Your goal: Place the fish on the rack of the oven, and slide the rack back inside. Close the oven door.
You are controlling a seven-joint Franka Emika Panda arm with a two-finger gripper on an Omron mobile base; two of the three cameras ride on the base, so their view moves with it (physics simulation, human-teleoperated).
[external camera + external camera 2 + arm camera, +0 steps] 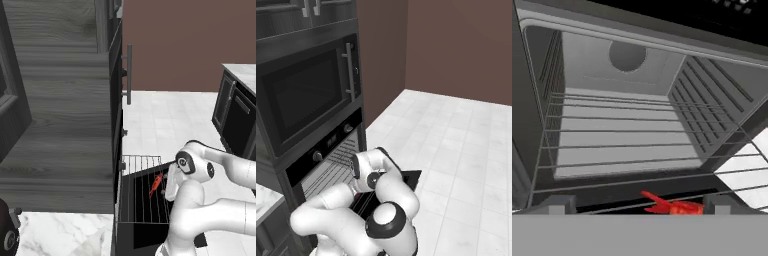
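Note:
The small red-orange fish (156, 184) lies on the wire rack (140, 200), which is pulled out over the lowered black oven door (145, 234). My gripper (165, 188) hovers just right of the fish and close above the rack. In the hand view the fish (674, 206) lies on the rack's front wires (627, 146), between my widely spread fingertips (560, 203), with nothing pinched. My gripper (640, 204) is open. Beyond lies the oven's grey cavity (627, 80). My arm hides most of the rack (331, 175) and door (412, 177) in the right base view.
An upper appliance with a vertical bar handle (349, 70) sits above the oven's control strip (326, 145). Tall grey wood-grain cabinetry (60, 125) flanks the oven. A dark cabinet (235, 117) stands at the far right across the white tiled floor (165, 120). A marble counter (55, 232) is nearby.

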